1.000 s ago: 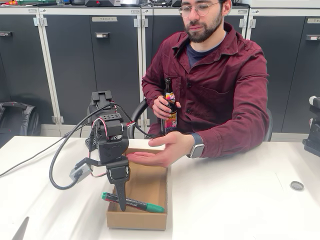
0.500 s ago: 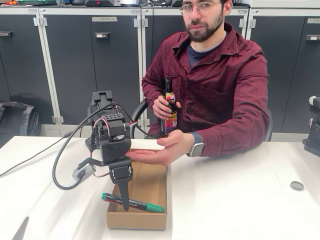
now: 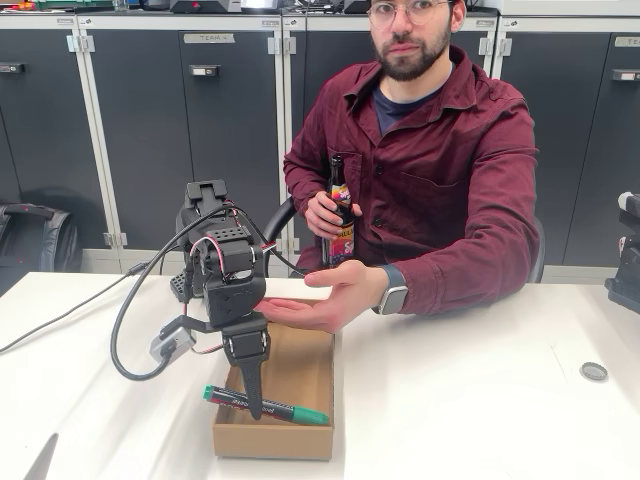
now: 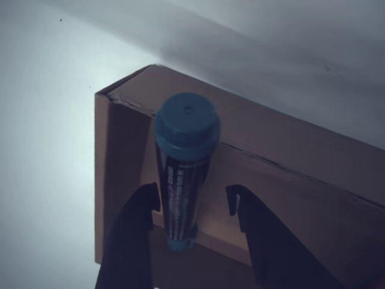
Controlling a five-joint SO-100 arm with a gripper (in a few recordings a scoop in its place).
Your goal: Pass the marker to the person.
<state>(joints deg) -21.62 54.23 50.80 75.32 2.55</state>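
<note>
Behind the far edge of the white table (image 3: 480,400) sits the person (image 3: 440,160), one hand (image 3: 335,297) held out flat, palm up, above the far end of the cardboard box (image 3: 290,385), the other hand (image 3: 325,215) wrapped round a brown bottle (image 3: 339,215) held upright against the chest. On the wrist of the outstretched arm is a watch (image 3: 394,297). Dark cabinets (image 3: 180,130) line the wall behind.

Near the table's front edge, the black arm (image 3: 225,280) reaches down from the box's left side, its gripper (image 3: 255,400) pointing into the box. Across the near end of the box lies the marker (image 3: 268,405), its left green tip sticking out over the left wall, the right one down inside by the right wall, in the fixed view.

From the side the fingers overlap and their spread cannot be read. The wrist view settles it: the marker (image 4: 183,174) runs lengthwise, green end cap toward the camera, and the gripper (image 4: 192,208) stands parted, left finger (image 4: 135,235) just beside the barrel, right finger (image 4: 258,235) clear of it.
</note>
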